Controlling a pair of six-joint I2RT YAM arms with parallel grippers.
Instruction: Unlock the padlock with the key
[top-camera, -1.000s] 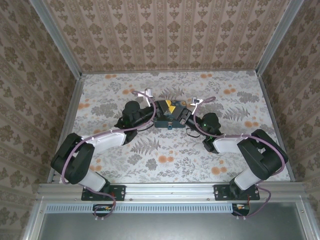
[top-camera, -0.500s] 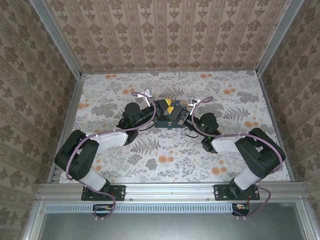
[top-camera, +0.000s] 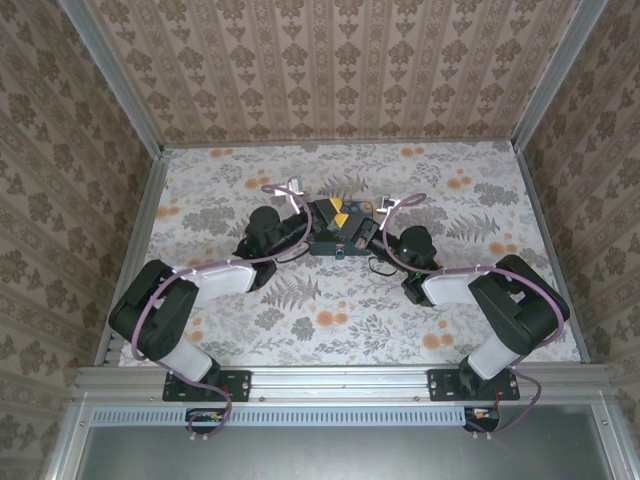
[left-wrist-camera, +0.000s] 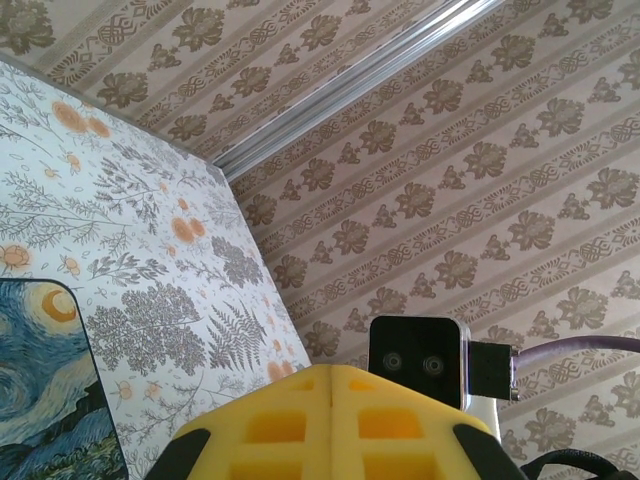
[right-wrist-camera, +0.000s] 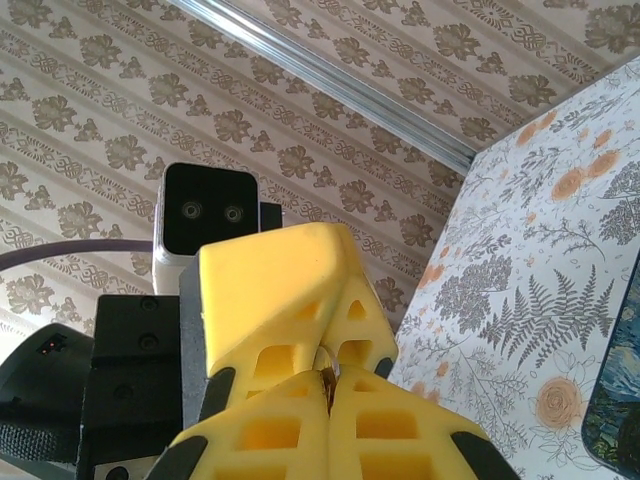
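So the tabletop is covered in a pale print of grey ferns and little orange flowers, with wallpapered walls on three sides. Sitting flat on it, around the middle and a bit toward the back, is a rounded blue starry-night box.

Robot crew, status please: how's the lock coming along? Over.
Left gripper shut, right gripper shut, tips meeting well above the starry box. Padlock too small to judge. The two grippers crowd each other.
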